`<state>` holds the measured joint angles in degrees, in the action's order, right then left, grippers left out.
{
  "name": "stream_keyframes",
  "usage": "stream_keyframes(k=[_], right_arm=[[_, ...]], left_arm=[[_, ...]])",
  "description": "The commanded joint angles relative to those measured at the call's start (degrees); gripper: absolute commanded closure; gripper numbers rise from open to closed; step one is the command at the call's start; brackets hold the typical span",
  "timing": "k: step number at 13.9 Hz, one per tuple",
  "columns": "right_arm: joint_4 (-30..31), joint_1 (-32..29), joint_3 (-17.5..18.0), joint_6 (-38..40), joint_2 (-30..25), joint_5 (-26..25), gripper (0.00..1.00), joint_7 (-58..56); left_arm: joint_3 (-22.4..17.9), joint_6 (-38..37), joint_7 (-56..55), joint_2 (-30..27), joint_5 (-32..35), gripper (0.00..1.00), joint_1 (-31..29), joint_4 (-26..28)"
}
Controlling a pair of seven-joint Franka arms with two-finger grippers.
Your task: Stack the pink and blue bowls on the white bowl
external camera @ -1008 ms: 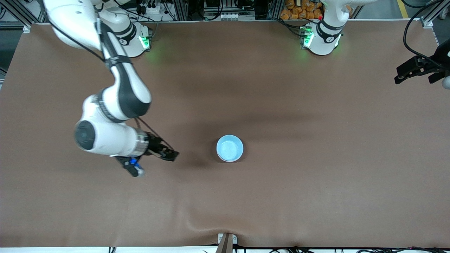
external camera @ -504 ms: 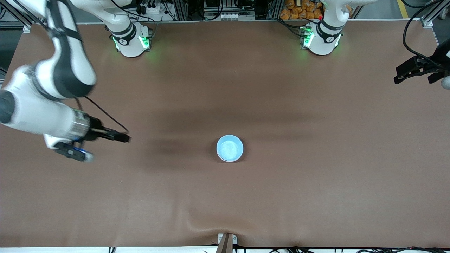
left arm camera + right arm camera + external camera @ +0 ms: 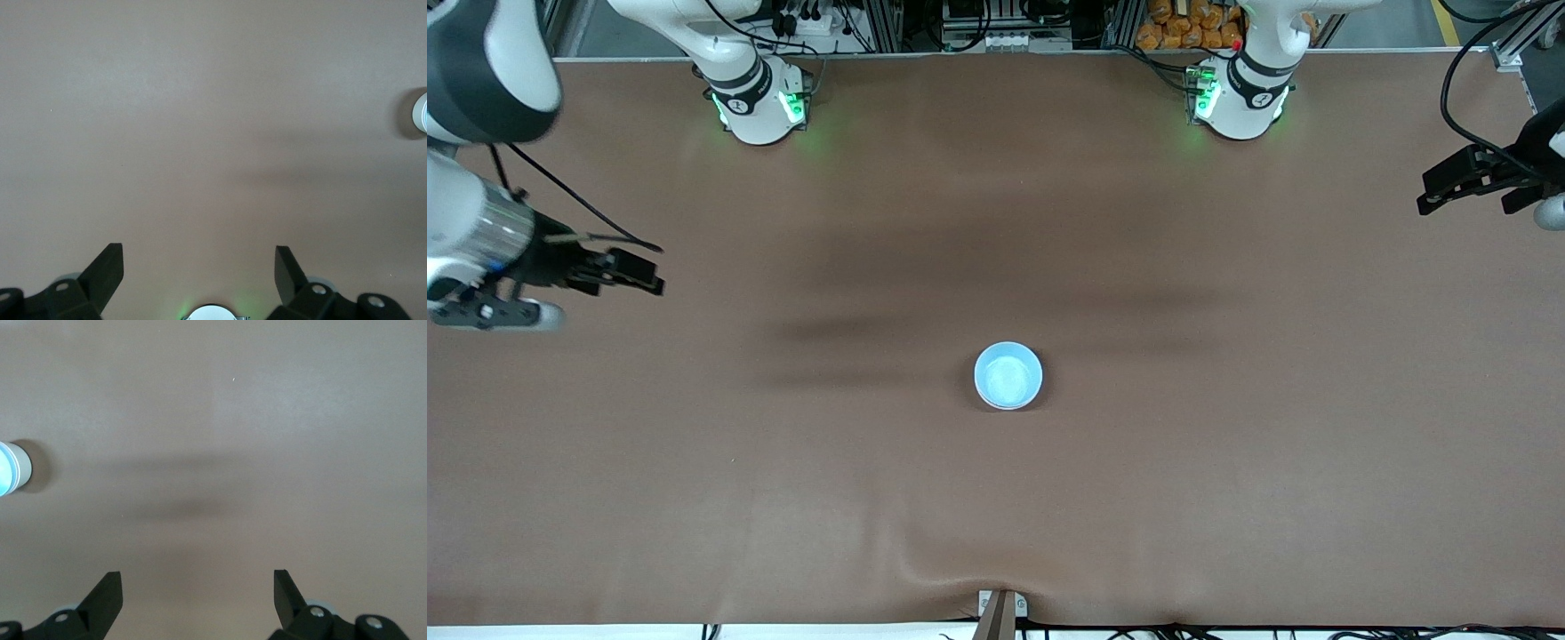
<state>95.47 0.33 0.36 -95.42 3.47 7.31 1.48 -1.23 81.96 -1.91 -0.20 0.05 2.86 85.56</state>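
A light blue bowl (image 3: 1008, 375) sits upright in the middle of the table. It also shows at the edge of both wrist views, where the bowl (image 3: 12, 470) has a whitish outer wall under a blue inside, and the bowl (image 3: 421, 113) looks white. I cannot tell whether that wall belongs to the white bowl. The pink bowl is hidden. My right gripper (image 3: 640, 271) hangs open and empty over the right arm's end of the table, well apart from the bowl. My left gripper (image 3: 1436, 191) waits open and empty over the left arm's end. Each wrist view shows wide jaws: left gripper (image 3: 199, 257), right gripper (image 3: 197, 583).
The brown table cover (image 3: 1227, 462) has a wrinkle at its edge nearest the front camera, by a small metal bracket (image 3: 1000, 609). The two arm bases (image 3: 760, 102) (image 3: 1240, 98) stand along the edge farthest from that camera.
My right arm has swung away from beside the blue bowl toward the right arm's end of the table, jaws still open. The bowl has not moved; the left gripper barely shifted.
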Motion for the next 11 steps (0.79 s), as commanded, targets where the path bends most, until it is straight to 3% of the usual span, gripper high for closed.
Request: stream_keyframes(k=[1, 6, 11], right_arm=[[1.0, -1.5, 1.0, 3.2, -4.0, -2.4, 0.0, -1.8], [-5.5, -1.5, 1.1, 12.2, -4.3, -5.6, 0.0, -1.8], [-6.8, -1.5, 1.0, 12.7, -4.3, -7.0, 0.0, -1.8]], left_arm=[[0.1, 0.1, 0.6, 0.2, -1.0, 0.0, -0.2, -0.4], [0.1, 0.1, 0.6, 0.2, -1.1, 0.0, 0.0, -0.4], [0.1, 0.1, 0.6, 0.2, -1.1, 0.0, 0.0, -0.4]])
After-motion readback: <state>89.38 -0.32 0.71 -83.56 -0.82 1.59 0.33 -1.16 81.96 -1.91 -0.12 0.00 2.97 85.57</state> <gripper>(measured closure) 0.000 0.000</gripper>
